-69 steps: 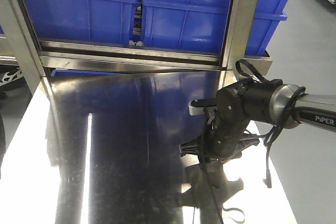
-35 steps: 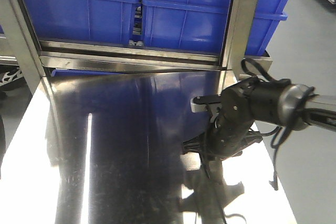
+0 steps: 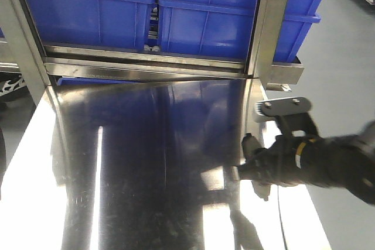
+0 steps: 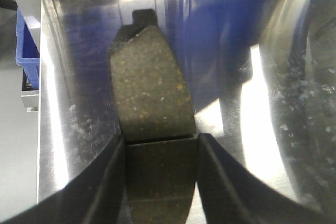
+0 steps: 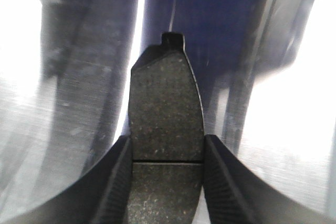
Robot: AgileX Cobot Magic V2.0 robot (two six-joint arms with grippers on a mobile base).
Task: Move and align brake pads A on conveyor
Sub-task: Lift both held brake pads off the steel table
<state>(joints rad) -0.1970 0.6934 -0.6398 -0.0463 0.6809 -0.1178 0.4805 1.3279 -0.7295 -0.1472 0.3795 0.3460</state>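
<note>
The shiny steel worktop (image 3: 129,168) fills most of the front view. Behind the far edge of the worktop stand blue bins (image 3: 105,21) on a shelf, and at its far right corner rises a steel post (image 3: 270,21). Over the right edge of the worktop hangs the right arm (image 3: 319,165), dark and blurred.

The left claw (image 4: 160,139) is above the worktop. It is opened only as wide as the left pad (image 4: 149,87), and its two black fingers (image 4: 105,182) press this pad from both sides. The right claw (image 5: 167,139), also above the worktop, grips the right pad (image 5: 165,103) in the same way.

Each pad shows its speckled friction face, with the groove near the fingertips and the small tab pointing away from the claw. The pads do not touch the worktop.
</note>
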